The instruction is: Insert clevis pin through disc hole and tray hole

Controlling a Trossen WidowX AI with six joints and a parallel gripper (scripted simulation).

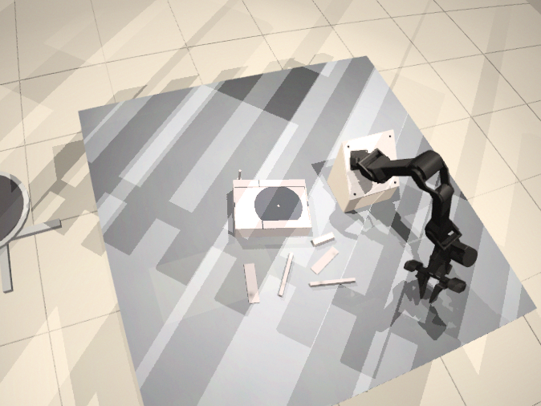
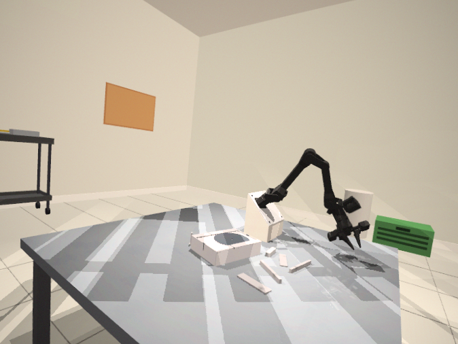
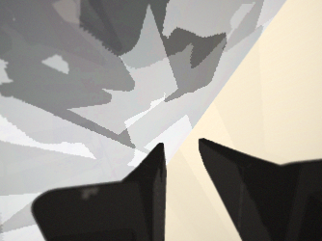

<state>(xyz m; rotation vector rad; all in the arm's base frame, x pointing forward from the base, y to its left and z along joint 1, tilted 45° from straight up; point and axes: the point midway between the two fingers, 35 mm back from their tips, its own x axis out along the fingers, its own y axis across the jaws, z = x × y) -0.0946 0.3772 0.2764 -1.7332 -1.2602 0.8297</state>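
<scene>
The steel tray sits on the table. The dark disc lies flat in it, toward the robot base, with a small pale spot at its middle. A thin pale piece that looks like the pin is just outside the tray's back left corner in the top view; whether it stands or lies is hard to tell. My gripper is partly open, with nothing between its fingertips. It points down above the table's right part, far from tray and pin.
The pale robot base block stands right of the tray. Several loose pale bars, among them a flat one and a thin one, lie between tray and gripper. The table's edge shows below the gripper in the wrist view.
</scene>
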